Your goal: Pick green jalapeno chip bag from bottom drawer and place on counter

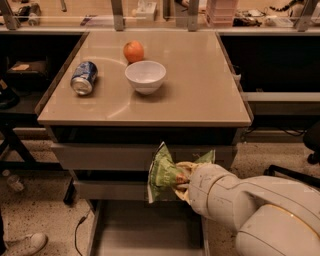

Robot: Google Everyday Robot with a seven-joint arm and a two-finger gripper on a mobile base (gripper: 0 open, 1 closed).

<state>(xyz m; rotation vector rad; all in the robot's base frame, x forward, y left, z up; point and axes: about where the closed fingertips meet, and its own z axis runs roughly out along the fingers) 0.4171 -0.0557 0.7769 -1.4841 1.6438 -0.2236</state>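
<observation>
The green jalapeno chip bag [163, 173] hangs in front of the grey drawer fronts, held around its middle. My gripper [181, 181] is shut on the bag at the end of the white arm that comes in from the lower right. The bag is above the open bottom drawer [145, 229], a flat grey tray pulled out at the bottom of the view. It is still below the edge of the beige counter [200, 85].
On the counter lie a blue can [83, 77] on its side at the left, a white bowl [145, 76] in the middle and an orange [133, 51] behind it. A cluttered shelf [165, 12] with metal posts runs along the back.
</observation>
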